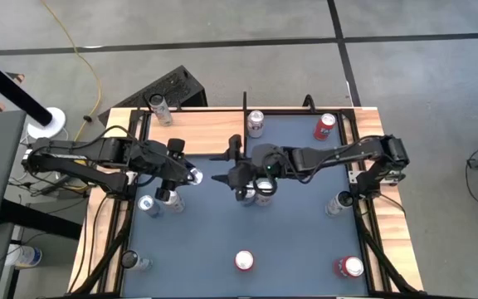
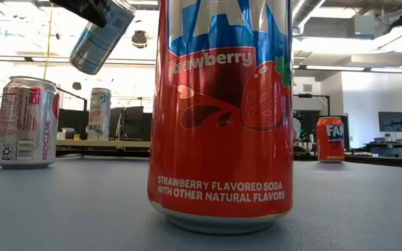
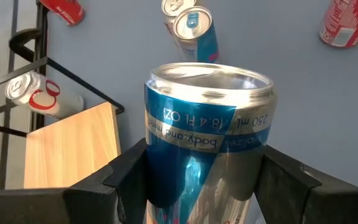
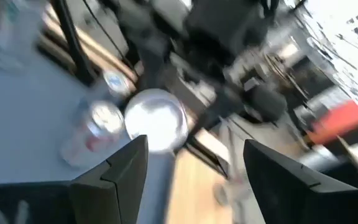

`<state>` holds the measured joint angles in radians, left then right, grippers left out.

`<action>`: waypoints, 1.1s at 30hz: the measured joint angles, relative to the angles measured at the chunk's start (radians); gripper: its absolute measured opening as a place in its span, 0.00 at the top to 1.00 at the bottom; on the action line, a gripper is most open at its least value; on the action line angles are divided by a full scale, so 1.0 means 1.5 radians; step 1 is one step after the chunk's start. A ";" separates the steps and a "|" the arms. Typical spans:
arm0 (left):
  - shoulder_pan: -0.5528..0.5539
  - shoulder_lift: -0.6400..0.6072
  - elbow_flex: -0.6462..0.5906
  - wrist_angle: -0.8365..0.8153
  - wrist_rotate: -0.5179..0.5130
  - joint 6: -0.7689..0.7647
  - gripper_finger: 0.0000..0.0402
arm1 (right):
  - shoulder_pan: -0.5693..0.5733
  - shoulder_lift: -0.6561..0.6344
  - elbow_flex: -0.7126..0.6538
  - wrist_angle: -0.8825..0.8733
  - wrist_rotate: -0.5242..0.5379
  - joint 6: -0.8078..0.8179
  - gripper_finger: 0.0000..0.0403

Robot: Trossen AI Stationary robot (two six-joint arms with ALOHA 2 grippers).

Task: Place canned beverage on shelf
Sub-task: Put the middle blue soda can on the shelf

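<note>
A slim blue-and-silver can [image 3: 207, 124] hangs in the air above the middle of the blue table [image 1: 305, 241], with my left gripper [image 3: 204, 180] shut on it. In the low view the can [image 2: 102, 36] is tilted, high above the tabletop. My right gripper [image 1: 225, 164] stands open just to the can's right, facing its silver end [image 4: 155, 119] with nothing between its fingers. The shelf [image 1: 202, 124], a light wood board with thin black posts, lies at the table's far left and also shows beside the can [image 3: 73, 149]. My left gripper pinches the can's side wall [image 3: 157, 165] between its two fingers, one on each side, lying across the can. The fingers [image 3: 126, 171] come slanting down from the table's left. The can is lifted clear of the table and tilted, its free end [image 1: 196, 176] toward my right gripper.
Several other cans stand on the table: a red strawberry soda can [image 2: 222, 111] close to the near edge, a red one at the far side [image 1: 325, 126], silver ones under the arms [image 1: 149, 205] [image 1: 256, 194] and by the right edge [image 1: 336, 203]. Black frame rails [image 1: 363, 216] line both sides.
</note>
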<state>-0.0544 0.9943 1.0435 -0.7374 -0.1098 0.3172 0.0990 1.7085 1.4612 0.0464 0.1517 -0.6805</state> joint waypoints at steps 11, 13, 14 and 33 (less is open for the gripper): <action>0.000 0.000 0.000 0.039 0.000 0.025 0.46 | -0.012 0.058 -0.002 0.090 -0.050 0.036 0.35; 0.000 0.000 0.000 0.038 0.000 0.025 0.46 | -0.017 0.062 -0.002 0.096 -0.052 0.051 0.35; 0.000 0.000 0.000 0.039 0.000 0.025 0.46 | -0.019 0.062 -0.001 0.091 -0.053 0.062 0.35; 0.000 0.000 0.000 0.074 -0.024 0.059 0.46 | -0.040 0.064 -0.002 0.117 -0.085 0.069 0.35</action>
<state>-0.0544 0.9947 1.0435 -0.6269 -0.1464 0.4055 0.0393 1.8038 1.4590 0.2214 0.0235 -0.5766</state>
